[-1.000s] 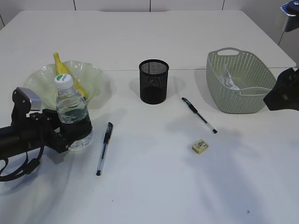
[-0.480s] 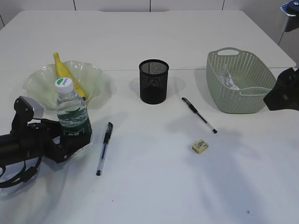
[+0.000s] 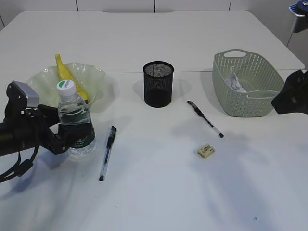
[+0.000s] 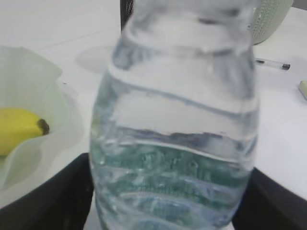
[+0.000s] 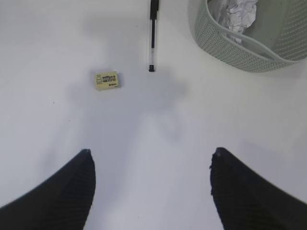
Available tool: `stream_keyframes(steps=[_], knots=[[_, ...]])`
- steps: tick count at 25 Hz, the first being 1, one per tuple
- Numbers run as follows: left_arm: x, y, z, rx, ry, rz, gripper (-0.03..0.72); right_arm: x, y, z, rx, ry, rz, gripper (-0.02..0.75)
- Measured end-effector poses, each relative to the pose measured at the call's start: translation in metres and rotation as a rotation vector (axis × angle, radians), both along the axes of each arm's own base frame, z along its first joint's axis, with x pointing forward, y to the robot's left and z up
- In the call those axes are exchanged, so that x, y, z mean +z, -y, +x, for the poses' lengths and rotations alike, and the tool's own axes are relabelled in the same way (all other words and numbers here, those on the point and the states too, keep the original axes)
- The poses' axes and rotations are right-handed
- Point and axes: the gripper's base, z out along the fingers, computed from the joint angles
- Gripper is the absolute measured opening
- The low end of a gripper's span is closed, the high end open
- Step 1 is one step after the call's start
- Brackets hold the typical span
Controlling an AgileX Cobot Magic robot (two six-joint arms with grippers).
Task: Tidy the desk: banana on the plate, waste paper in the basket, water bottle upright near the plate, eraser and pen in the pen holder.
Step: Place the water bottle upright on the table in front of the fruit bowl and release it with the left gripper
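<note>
Bottle (image 3: 74,120) is standing upright on the worktop (image 3: 159,192) right in front of the plate (image 3: 98,79), with the left gripper (image 3: 65,139) around its lower half. From the wrist camera I see a black finger (image 4: 45,201) low on each side of it, but I honestly can't tell whether they're pressing or just clear. That's the risk: if the arm backs out crooked, a finger could drag the base and tip it toward the plate or onto the nearer pen (image 3: 107,153) lying just beside it.

Right gripper (image 5: 151,187) hovers with fingers spread and nothing between them, above bare worktop near the eraser (image 5: 106,80) and the other pen (image 5: 153,33). Both are flat, low things — a slightly off pinch could just skid them away.

Banana (image 3: 67,77) is on the plate, crumpled paper (image 3: 237,83) is in the basket (image 3: 250,103), pen holder (image 3: 158,84) looks empty.
</note>
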Motion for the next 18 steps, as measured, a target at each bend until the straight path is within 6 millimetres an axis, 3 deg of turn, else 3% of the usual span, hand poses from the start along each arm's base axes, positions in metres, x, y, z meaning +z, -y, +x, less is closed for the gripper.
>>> stream_keyframes(steps=[18], knots=[[0.056,-0.001,-0.001,0.025,0.169,-0.009,0.591,0.000,0.000,0.000,0.000,0.000,0.000,0.558]])
